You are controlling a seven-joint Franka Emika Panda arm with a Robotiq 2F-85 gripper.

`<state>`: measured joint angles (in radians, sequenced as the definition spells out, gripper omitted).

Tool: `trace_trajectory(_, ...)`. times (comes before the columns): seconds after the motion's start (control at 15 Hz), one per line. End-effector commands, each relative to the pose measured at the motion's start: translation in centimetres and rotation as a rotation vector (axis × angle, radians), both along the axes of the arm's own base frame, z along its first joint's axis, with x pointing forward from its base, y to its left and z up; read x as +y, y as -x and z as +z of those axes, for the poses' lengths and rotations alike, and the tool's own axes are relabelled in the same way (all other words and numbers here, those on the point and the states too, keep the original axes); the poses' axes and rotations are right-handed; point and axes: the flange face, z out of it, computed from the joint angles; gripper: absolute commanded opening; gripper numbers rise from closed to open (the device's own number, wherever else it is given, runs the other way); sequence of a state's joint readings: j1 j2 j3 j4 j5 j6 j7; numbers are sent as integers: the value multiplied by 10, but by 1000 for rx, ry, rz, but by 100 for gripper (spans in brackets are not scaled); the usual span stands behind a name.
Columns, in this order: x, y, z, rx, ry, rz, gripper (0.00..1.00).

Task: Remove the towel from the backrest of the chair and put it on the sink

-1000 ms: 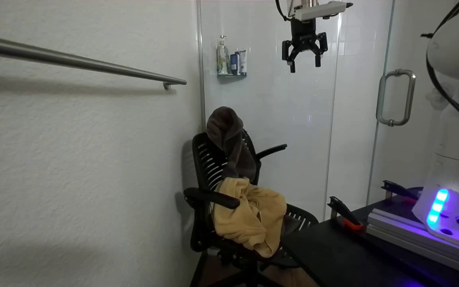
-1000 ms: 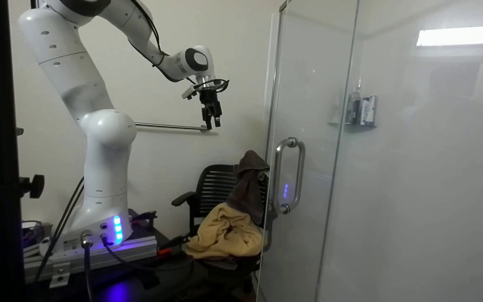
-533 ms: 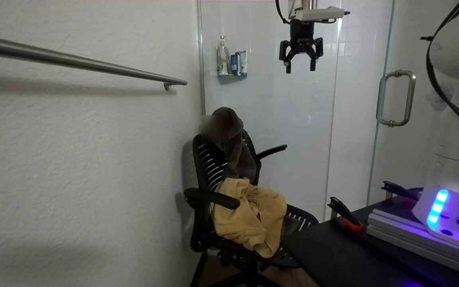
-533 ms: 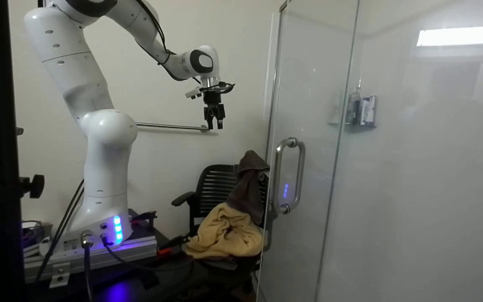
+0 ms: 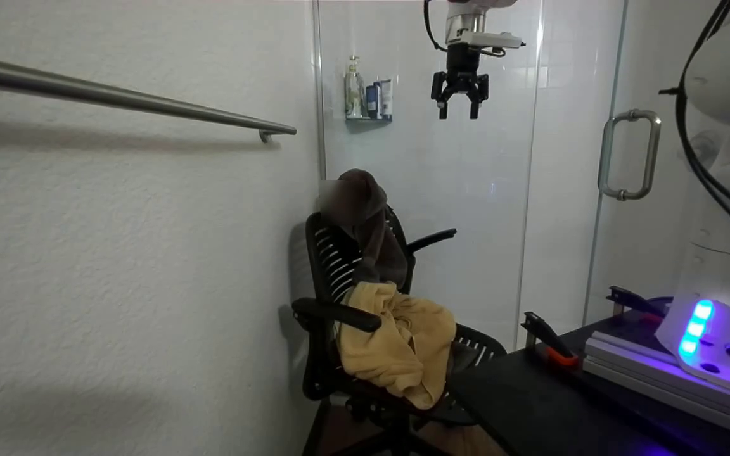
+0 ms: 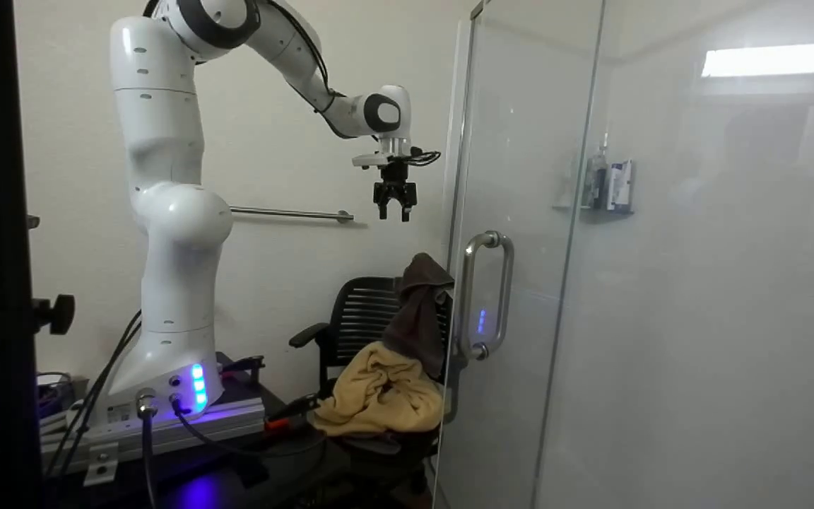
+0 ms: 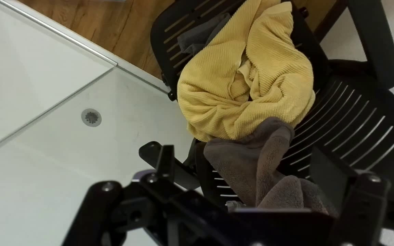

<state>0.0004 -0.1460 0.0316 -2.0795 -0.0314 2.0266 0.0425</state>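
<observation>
A dark grey-brown towel (image 5: 385, 244) hangs over the backrest of the black chair (image 5: 327, 250); it also shows in the other views (image 6: 417, 318) (image 7: 241, 167). Its top is partly blurred in an exterior view. A yellow towel (image 5: 397, 342) lies bunched on the seat, touching the brown towel's lower end; it fills the upper middle of the wrist view (image 7: 210, 85). My gripper (image 5: 459, 114) points down, open and empty, well above the backrest in both exterior views (image 6: 394, 215). In the wrist view the brown towel lies below, between the open fingers (image 7: 166, 160). The sink is out of view.
A metal towel bar (image 5: 149, 98) runs along the wall. A glass shower door with a metal handle (image 6: 469, 297) stands beside the chair. The chair's armrests (image 5: 336, 313) stick out. A black table (image 5: 530, 392) with clamps (image 5: 549, 335) carries the arm base. A shelf holds bottles (image 5: 354, 92).
My gripper has moved left in an exterior view and right in an exterior view, and its wrist has turned. It stays open. The towels and chair have not moved.
</observation>
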Motion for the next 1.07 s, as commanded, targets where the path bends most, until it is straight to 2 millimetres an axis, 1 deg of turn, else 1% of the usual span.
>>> trace_trajectory(0.0,37,-56,-13,115,107,96,100)
trace_trajectory(0.13,55,-77,-28,169,167,138,100)
trace_trajectory(0.2,62,-84,-33,185,196,150,100)
trace_trajectory(0.27,69,-88,-30,178,210,158,100)
trace_trajectory(0.33,74,-86,-22,160,190,188,100)
trace_trajectory(0.4,70,-80,-34,155,181,162,100)
trace_trajectory(0.47,75,-85,-34,151,180,170,100)
trace_trajectory(0.6,78,-86,-28,145,180,174,100)
trace_trajectory(0.73,54,-90,-52,197,170,67,100)
trace_trajectory(0.8,38,-97,-69,223,172,21,100)
trace_trajectory(0.93,18,-113,-94,244,181,-13,100)
trace_trajectory(1.0,14,-120,-103,258,179,-12,100)
